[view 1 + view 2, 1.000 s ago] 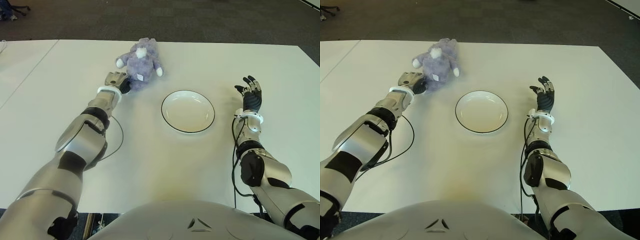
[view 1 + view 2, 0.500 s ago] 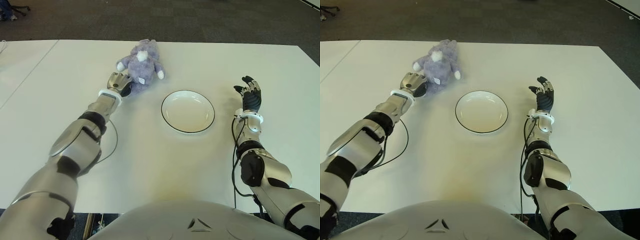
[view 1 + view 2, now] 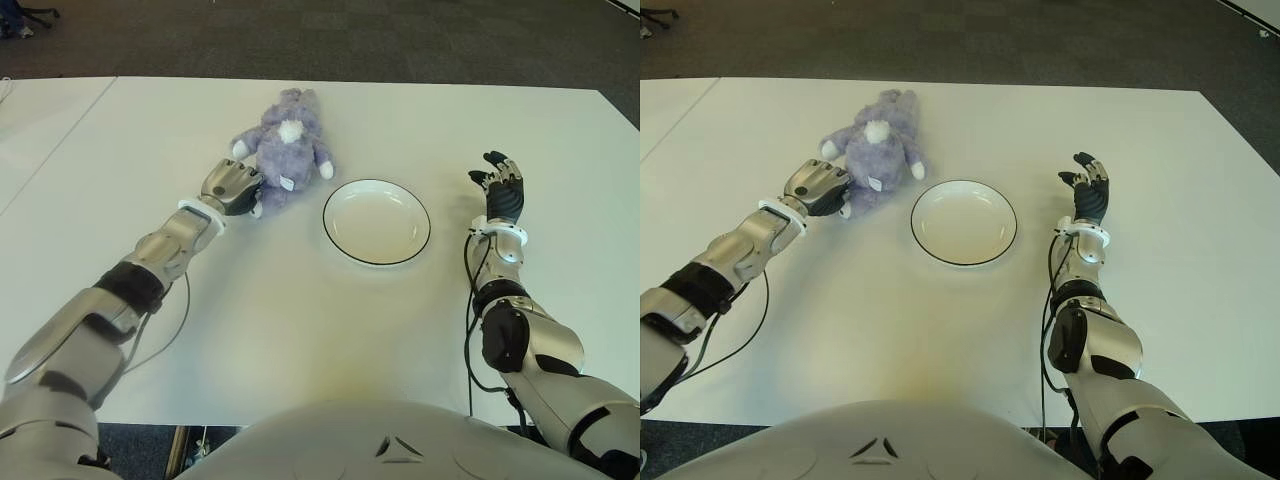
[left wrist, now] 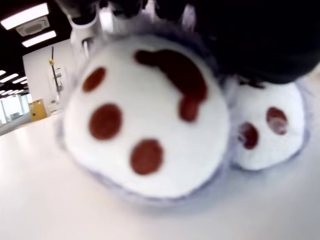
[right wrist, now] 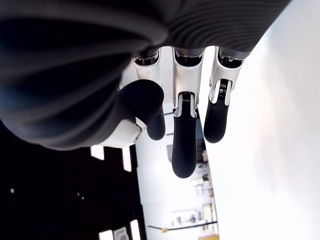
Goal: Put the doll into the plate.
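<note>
On the white table [image 3: 300, 330], the left hand [image 3: 230, 187] grips the lower end of the purple doll [image 3: 284, 148], just left of the black-rimmed white plate [image 3: 376, 222]. The right hand [image 3: 503, 190] shows right of the plate, fingers extended.

I'm in what looks like an office or lab: a big white table [image 3: 300, 330], dark carpet tiles [image 3: 400, 40] beyond it, and a ceiling light panel [image 4: 25, 15] in my left wrist view.
</note>
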You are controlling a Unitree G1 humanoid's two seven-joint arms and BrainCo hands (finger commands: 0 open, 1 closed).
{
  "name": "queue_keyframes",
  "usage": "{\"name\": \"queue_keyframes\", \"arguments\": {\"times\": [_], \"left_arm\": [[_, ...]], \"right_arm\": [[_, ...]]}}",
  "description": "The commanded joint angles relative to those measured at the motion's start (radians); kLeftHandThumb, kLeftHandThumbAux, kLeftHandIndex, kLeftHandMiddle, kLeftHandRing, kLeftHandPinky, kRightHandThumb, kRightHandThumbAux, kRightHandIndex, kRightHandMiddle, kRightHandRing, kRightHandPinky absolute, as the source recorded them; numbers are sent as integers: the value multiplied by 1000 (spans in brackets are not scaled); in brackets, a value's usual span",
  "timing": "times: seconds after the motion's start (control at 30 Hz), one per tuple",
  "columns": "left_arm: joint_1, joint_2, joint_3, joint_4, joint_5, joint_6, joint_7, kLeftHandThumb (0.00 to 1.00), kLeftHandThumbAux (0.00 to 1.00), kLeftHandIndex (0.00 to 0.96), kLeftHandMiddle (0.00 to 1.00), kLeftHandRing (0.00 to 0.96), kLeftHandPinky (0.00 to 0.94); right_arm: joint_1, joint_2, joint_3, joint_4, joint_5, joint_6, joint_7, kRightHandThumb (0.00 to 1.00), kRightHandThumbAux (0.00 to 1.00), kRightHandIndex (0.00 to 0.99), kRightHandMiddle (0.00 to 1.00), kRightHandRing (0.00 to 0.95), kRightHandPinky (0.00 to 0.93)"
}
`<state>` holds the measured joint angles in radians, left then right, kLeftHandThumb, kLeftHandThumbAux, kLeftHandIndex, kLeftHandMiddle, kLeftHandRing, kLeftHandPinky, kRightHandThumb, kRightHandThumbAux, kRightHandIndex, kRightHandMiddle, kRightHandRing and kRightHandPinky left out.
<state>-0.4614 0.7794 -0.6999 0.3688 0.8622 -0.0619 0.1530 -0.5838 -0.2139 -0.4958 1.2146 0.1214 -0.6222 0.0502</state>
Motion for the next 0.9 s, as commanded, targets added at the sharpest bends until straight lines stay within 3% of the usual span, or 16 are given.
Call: {"name": "queue_keyframes", "arguments": {"times": [0.03, 0.2, 0.3, 0.47, 0.57, 0.6, 0.9], "left_arm": [[221, 86, 6, -251, -23, 7, -247, 707, 706, 434, 714, 742, 758], [329, 191, 117, -574, -95, 65, -430, 701, 707, 436, 746, 757, 778], [349, 223, 157, -675, -110, 76, -508, 702, 706, 438, 766, 772, 795], [389, 222, 204, -748, -113, 90, -569, 703, 704, 440, 800, 800, 814], [419, 176, 232, -759, -118, 137, -618, 704, 703, 441, 820, 817, 820], [420, 165, 235, -752, -113, 144, -624, 703, 704, 441, 821, 818, 820], [416, 121, 242, -711, -26, 130, -595, 702, 705, 441, 825, 825, 819]], "right_arm": [[213, 109, -9, 134, 16, 97, -25, 1000, 663, 223, 230, 460, 301], [214, 107, 0, 133, 7, 96, -40, 1000, 663, 232, 235, 460, 266], [214, 103, 4, 135, 3, 103, -44, 1000, 664, 243, 240, 458, 289], [214, 100, 11, 135, -3, 108, -54, 1000, 668, 265, 246, 451, 264], [215, 101, 17, 136, -8, 101, -64, 1000, 668, 263, 259, 451, 277], [215, 101, 18, 136, -9, 99, -65, 951, 681, 384, 266, 448, 271], [216, 96, 28, 137, -16, 107, -70, 932, 687, 425, 267, 444, 298]]}}
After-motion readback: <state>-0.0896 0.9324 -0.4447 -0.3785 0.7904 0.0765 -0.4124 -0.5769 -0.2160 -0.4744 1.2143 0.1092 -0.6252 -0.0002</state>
